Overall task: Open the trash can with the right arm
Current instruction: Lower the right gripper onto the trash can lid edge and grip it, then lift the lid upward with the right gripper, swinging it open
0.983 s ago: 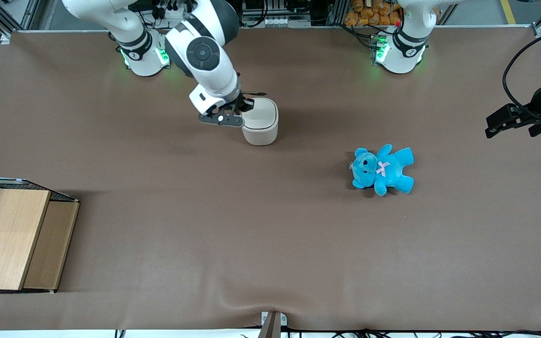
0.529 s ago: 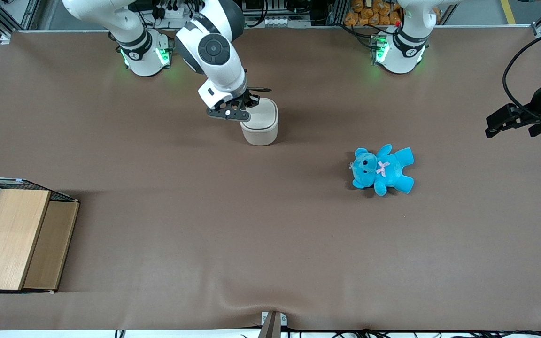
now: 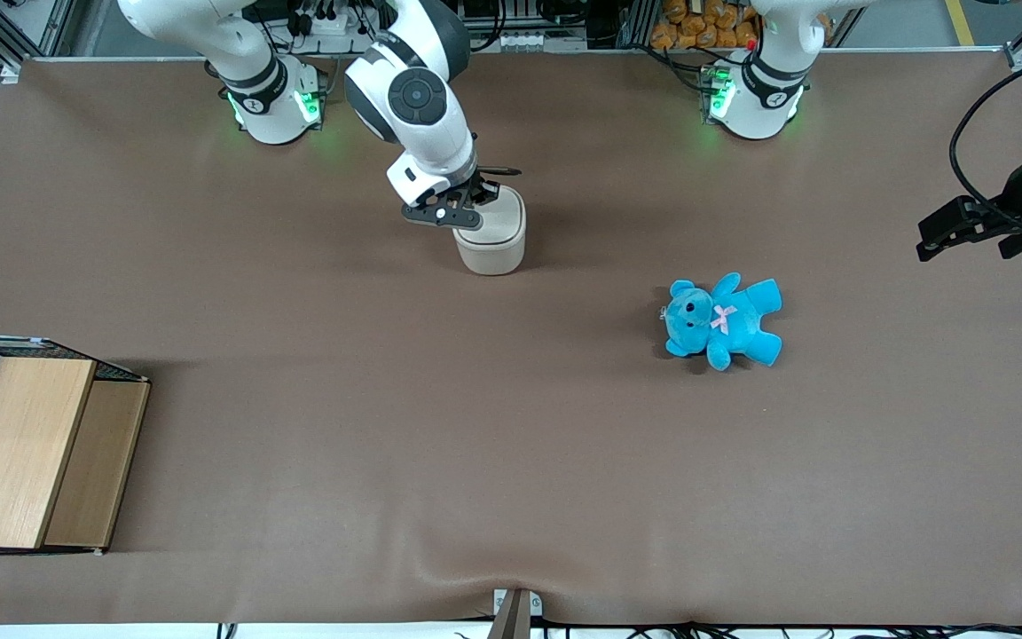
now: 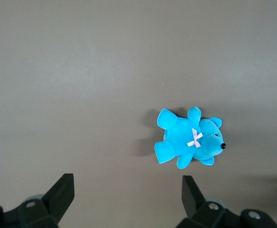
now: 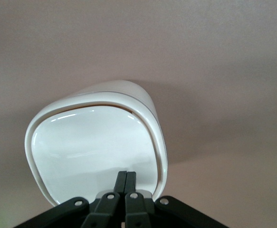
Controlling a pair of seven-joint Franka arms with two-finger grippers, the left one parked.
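The trash can (image 3: 495, 240) is a small cream-white rounded-square bin standing on the brown table, in front of the working arm's base. Its flat lid (image 5: 93, 147) lies down in the rim, with only a thin dark seam along one edge. My right arm's black gripper (image 3: 473, 197) hangs over the lid's edge nearest the working arm's end of the table. In the right wrist view the gripper (image 5: 126, 175) is shut, the two fingers pressed together with nothing between them, their tips over the lid near its rim.
A blue teddy (image 3: 722, 320) lies on the table toward the parked arm's end, nearer the front camera than the bin; it also shows in the left wrist view (image 4: 188, 140). A wooden box with wire mesh (image 3: 27, 448) stands at the working arm's end, near the front edge.
The right arm has swung toward the bin, bringing the gripper from beside the bin's side to over the lid's edge. The bin and teddy have not moved.
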